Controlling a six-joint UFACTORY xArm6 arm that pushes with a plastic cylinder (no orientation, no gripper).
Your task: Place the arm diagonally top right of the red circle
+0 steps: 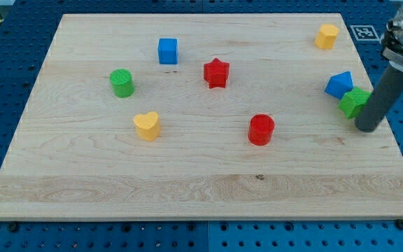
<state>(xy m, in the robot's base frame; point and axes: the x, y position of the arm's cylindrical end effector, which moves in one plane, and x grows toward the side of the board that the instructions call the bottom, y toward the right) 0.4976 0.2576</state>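
The red circle [261, 129] is a short red cylinder lying right of the board's centre. My tip [368, 129] is at the lower end of the dark rod near the board's right edge. It is far to the right of the red circle, at about the same height in the view. The tip sits just right of and slightly below a green block [353, 103] and seems to touch it.
A blue block [339, 85] lies just up-left of the green block. A red star [216, 73], a blue cube [168, 51], a green cylinder [122, 82], a yellow heart [146, 126] and a yellow block [326, 36] are spread over the wooden board [187, 182].
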